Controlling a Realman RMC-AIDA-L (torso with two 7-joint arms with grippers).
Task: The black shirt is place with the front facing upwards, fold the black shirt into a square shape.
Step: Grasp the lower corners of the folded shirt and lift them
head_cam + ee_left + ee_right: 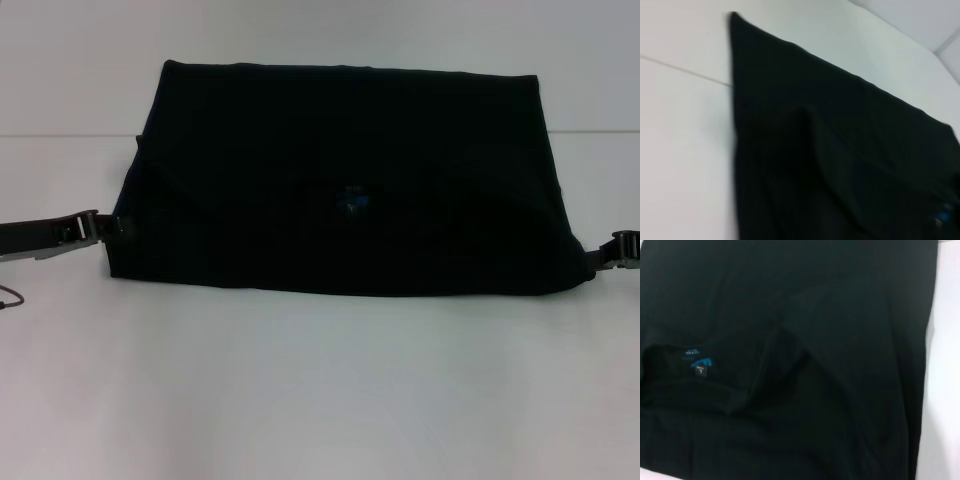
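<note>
1. The near part of the white table [320,390] is seen in the head view; a thin dark cable end [8,298] is cut off at its left edge.
2. The left gripper [112,226] is placed at the near left corner of the black shirt [340,180]. Its tips are lost against the dark cloth, so whether they are spread or pinching cannot be told.
3. The right gripper [603,254] is placed at the shirt's near right corner. Its silver-ringed body is cut off by the picture edge; it is closed on the cloth.
4. The shirt is spread between the two grippers as a wide folded shape, narrower at the far edge.
5. A small blue neck label [352,200] is seen midway between the grippers; the neck opening around it is made out only in the right wrist view.
6. No chest lettering can be made out.
7. A seam line in the table [70,135] is partly hidden behind the shirt.
</note>
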